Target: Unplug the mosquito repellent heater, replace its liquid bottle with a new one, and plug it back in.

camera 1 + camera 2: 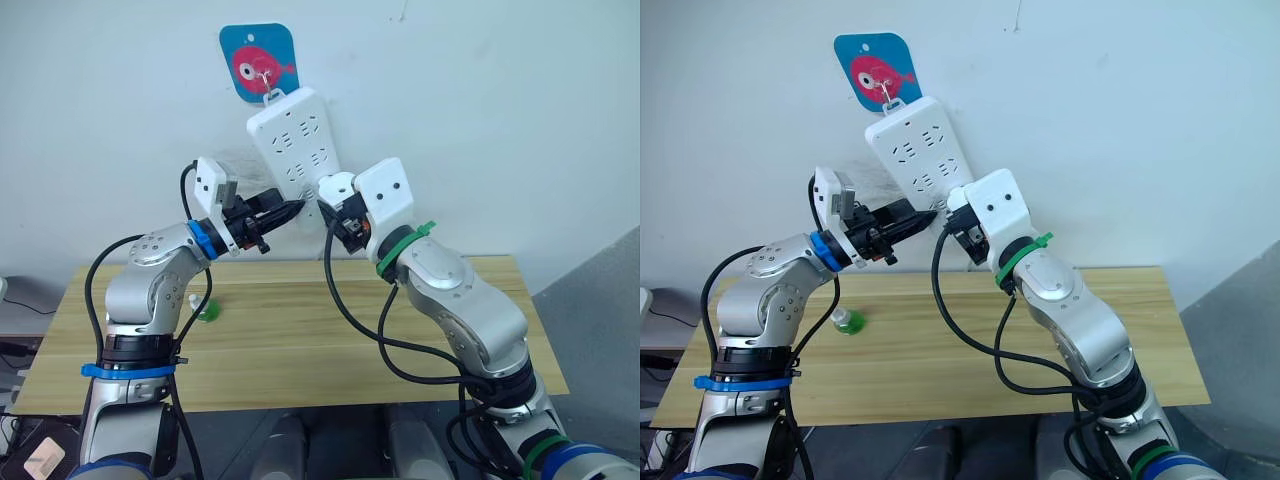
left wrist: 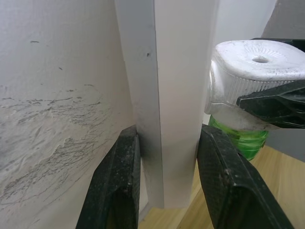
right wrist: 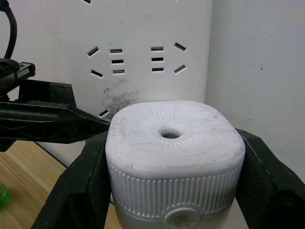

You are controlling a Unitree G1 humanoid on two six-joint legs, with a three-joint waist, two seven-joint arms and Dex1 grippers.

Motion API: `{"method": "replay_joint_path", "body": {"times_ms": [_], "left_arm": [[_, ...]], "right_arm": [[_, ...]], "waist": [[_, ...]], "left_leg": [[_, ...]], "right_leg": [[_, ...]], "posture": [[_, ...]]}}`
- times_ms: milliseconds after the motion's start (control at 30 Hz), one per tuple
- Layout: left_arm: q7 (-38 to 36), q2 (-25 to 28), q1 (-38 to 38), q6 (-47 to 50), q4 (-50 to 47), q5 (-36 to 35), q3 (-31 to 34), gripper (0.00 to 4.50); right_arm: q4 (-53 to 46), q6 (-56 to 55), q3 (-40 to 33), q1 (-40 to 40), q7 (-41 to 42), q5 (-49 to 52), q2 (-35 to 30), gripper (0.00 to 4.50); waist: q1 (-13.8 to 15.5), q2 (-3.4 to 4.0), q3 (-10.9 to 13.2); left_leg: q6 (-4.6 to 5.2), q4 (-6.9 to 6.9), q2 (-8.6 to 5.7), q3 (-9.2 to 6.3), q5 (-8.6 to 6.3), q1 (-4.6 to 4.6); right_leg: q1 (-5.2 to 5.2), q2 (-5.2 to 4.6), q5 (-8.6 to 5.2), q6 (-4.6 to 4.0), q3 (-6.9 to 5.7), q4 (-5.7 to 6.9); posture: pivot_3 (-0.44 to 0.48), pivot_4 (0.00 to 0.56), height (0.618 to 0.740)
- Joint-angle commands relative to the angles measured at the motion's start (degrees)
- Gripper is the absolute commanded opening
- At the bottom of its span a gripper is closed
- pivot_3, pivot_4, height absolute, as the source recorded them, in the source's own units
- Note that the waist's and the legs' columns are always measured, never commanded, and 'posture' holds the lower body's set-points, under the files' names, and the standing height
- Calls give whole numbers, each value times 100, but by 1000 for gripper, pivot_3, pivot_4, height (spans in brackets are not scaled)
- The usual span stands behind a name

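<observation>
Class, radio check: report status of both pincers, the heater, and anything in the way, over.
Left pincer clamps power strip edge. Right pincer shut on mosquito repellent heater, green bottle attached, at strip's lower end. Spare green bottle on table. Nothing blocking.

Setting: robot test room, staged not lived-in. Bare white wall [image 1: 500,120], scuffed grey near a white power strip [image 1: 296,140] hanging from a blue fish hook plate [image 1: 258,62]. Plain wooden table [image 1: 300,340] against the wall. Loose cables on the floor [image 1: 15,420] beside it.
</observation>
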Motion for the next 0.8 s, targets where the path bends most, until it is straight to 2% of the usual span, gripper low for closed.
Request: {"method": "replay_joint_path", "body": {"times_ms": [33, 300, 400, 500, 633, 733, 800], "left_arm": [[222, 14, 51, -250, 46, 399, -183, 1317], [386, 137, 443, -571, -64, 516, -47, 1317], [378, 370, 974, -963, -368, 713, 46, 2306], [651, 389, 1561, -1236, -796, 876, 213, 3290], [820, 208, 3025, -1273, -1873, 667, 403, 4494], [521, 204, 3891, -1915, -2392, 864, 198, 4500], [575, 70, 3897, -2163, -2552, 950, -2, 4500]], "right_arm": [[-938, 489, -357, 77, 204, 250, -105, 2985], [-1227, 909, -799, 42, 365, 488, -80, 2985], [-1138, 827, -1033, 79, 367, 554, 88, 2985], [-1088, 772, -1219, 117, 377, 609, 199, 2985], [-918, 540, -1436, 256, 471, 604, 88, 2985], [-901, 475, -1662, 387, 491, 831, 316, 2985], [-928, 578, -1893, 453, 506, 1135, 636, 2985]], "waist": [[27, -1, 0], [-67, 2, -2], [-171, 7, -2], [-236, 10, 2], [-251, 13, 3], [-213, 16, 5], [-147, 25, 11]], "left_leg": [[0, 0, -3, -2, 0, -4], [5, 0, -2, 10, -3, 9], [4, 0, 3, 14, -2, 14], [4, -2, 5, 22, -2, 11], [4, -12, 13, 20, -3, 0], [5, -16, 11, 24, -4, -8], [4, -16, 12, 25, -3, -9]], "right_leg": [[0, -3, 0, 0, -2, -4], [0, -8, 0, 0, 4, 7], [0, -3, 0, 0, 10, 9], [-13, -2, 2, -3, 21, 16], [-30, 4, 3, -7, 20, 16], [-36, 3, 2, -10, 27, 11], [-38, 3, 2, -11, 26, 14]], "posture": [[-138, 222, 740], [-136, 219, 740], [-130, 220, 740], [-119, 220, 740], [-102, 218, 740], [-95, 217, 740], [-88, 214, 740]]}}
